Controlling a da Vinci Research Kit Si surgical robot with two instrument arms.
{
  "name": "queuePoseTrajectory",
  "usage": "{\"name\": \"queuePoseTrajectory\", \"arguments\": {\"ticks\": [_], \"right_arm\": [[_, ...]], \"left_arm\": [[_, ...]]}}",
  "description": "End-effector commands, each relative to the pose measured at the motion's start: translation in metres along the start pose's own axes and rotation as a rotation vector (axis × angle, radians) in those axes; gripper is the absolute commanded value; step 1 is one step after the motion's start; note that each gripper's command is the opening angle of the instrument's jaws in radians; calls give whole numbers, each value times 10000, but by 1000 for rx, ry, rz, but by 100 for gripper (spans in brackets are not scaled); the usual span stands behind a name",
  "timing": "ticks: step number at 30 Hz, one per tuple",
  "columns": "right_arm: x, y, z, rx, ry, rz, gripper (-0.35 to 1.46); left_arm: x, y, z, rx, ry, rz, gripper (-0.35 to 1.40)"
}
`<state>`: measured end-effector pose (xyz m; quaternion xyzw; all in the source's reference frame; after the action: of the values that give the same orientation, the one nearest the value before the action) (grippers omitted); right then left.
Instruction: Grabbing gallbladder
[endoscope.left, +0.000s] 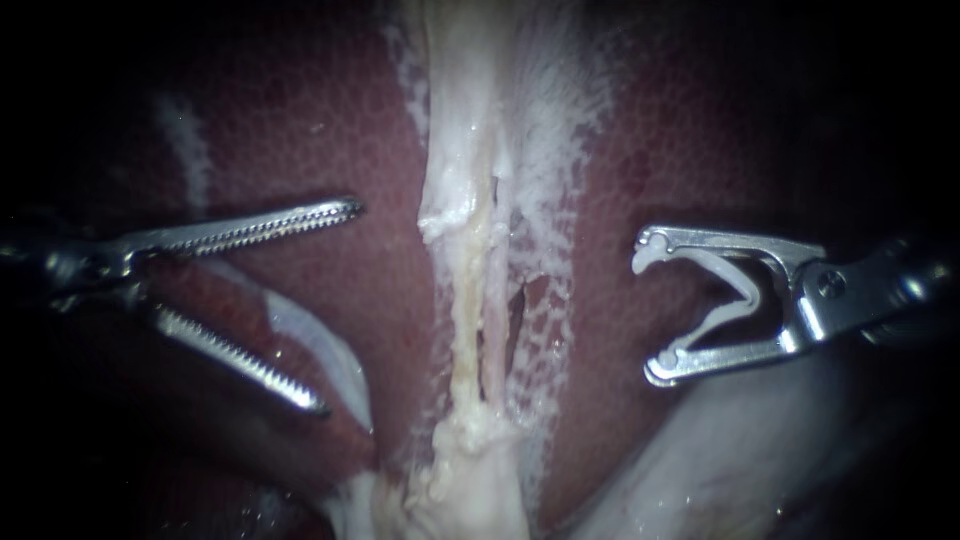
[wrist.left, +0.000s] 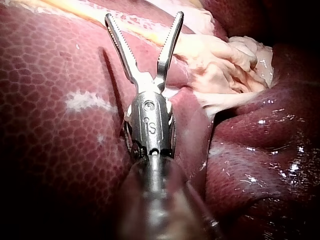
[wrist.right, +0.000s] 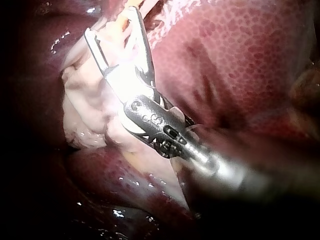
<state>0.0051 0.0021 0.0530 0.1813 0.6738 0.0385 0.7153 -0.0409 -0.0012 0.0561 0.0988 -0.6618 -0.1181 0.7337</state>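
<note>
A pale, stringy strand of tissue (endoscope.left: 468, 300) runs down the middle of the endoscope view between dark red liver (endoscope.left: 330, 130) surfaces. Which tissue is the gallbladder I cannot tell. My left instrument (endoscope.left: 338, 308) comes in from the left, and its toothed jaws stand wide open over the liver, short of the strand and touching nothing. My right instrument (endoscope.left: 650, 312) comes in from the right. Its hooked jaws stand wide apart with a white V-shaped clip (endoscope.left: 735, 295) seated between them, to the right of the strand. The left wrist view shows my left instrument (wrist.left: 144, 17) open above the liver (wrist.left: 50, 110).
A smooth pale mass (endoscope.left: 720, 460) lies under the right instrument at the lower right. A thin whitish flap (endoscope.left: 325, 345) lies beside the left instrument's lower jaw. In the right wrist view, lumpy pale tissue (wrist.right: 85, 110) sits beside my right instrument (wrist.right: 112, 22), with liver (wrist.right: 240, 60) on the other side.
</note>
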Motion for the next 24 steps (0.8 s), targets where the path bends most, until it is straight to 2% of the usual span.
{"name": "queuePoseTrajectory", "arguments": {"ticks": [1, 10, 14, 20, 24], "right_arm": [[0, 0, 0, 0, 0, 0, 60], [0, 0, 0, 0, 0, 0, 60], [0, 0, 0, 0, 0, 0, 60], [0, 0, 0, 0, 0, 0, 60], [-1, 0, 1, -1, 0, 0, 60]], "left_arm": [[0, 0, 0, 1, 0, 0, 140], [-4, 1, 0, 4, -2, -2, 140], [-12, 1, 0, -29, 5, -6, 136], [-18, 3, 3, -102, 17, -82, 128], [-18, 5, 8, -143, 21, -161, 116]]}}
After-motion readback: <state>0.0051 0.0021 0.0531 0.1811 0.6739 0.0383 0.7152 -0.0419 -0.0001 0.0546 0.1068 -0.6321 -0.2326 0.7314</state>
